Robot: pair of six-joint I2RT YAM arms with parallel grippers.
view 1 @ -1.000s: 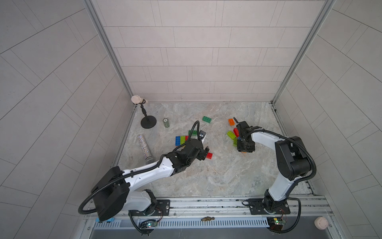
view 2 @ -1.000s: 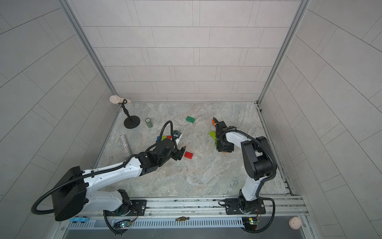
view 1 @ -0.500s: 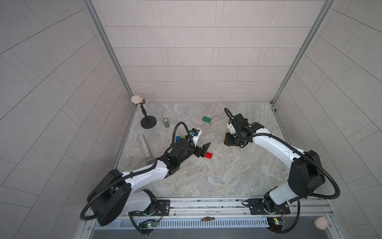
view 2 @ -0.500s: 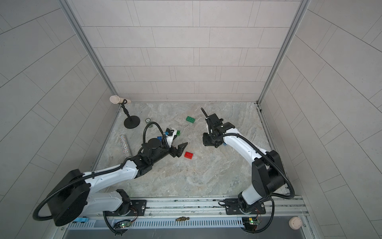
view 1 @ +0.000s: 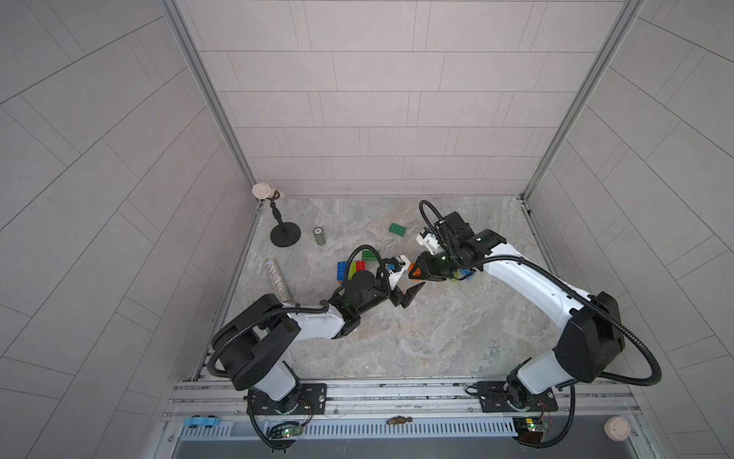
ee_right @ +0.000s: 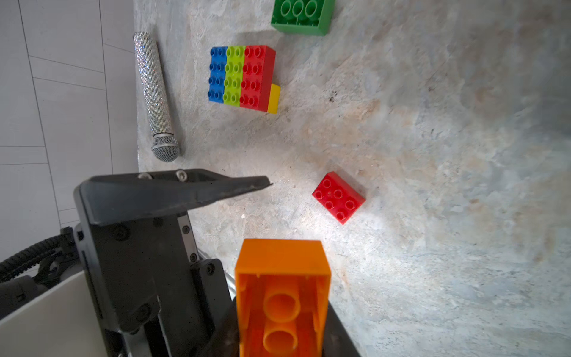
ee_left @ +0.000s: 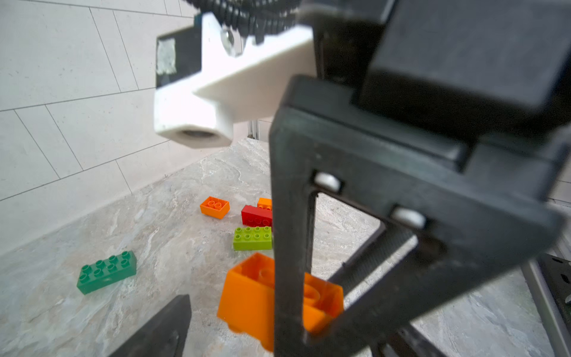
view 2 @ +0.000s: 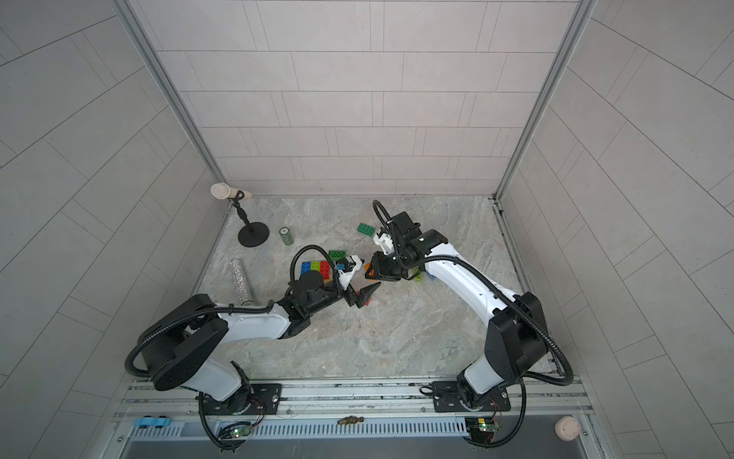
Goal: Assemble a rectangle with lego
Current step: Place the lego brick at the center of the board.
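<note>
My right gripper (view 1: 418,272) is shut on an orange lego brick (ee_right: 281,272), held above the floor with its hollow underside facing the right wrist camera. The same orange brick (ee_left: 247,303) shows in the left wrist view, partly behind a right finger (ee_left: 290,247). My left gripper (view 1: 408,283) is open right in front of it; one of its fingers (ee_right: 216,188) stands beside the brick with a gap. A joined blue, lime and red block (ee_right: 241,77) with a yellow brick under its edge lies on the floor. A loose red brick (ee_right: 338,197) lies below the grippers.
A dark green brick (view 1: 397,229) lies at the back, another green one (view 1: 369,254) by the block. Lime (ee_left: 252,238), red (ee_left: 256,214) and orange (ee_left: 214,207) bricks lie under the right arm. A glittery microphone (view 1: 278,278), small can (view 1: 319,236) and stand (view 1: 284,238) sit left.
My right gripper has carried the orange brick from the right-hand pile toward the middle, up to the left gripper. The left gripper has opened wider and moved right, over the red brick, toward the orange one.
</note>
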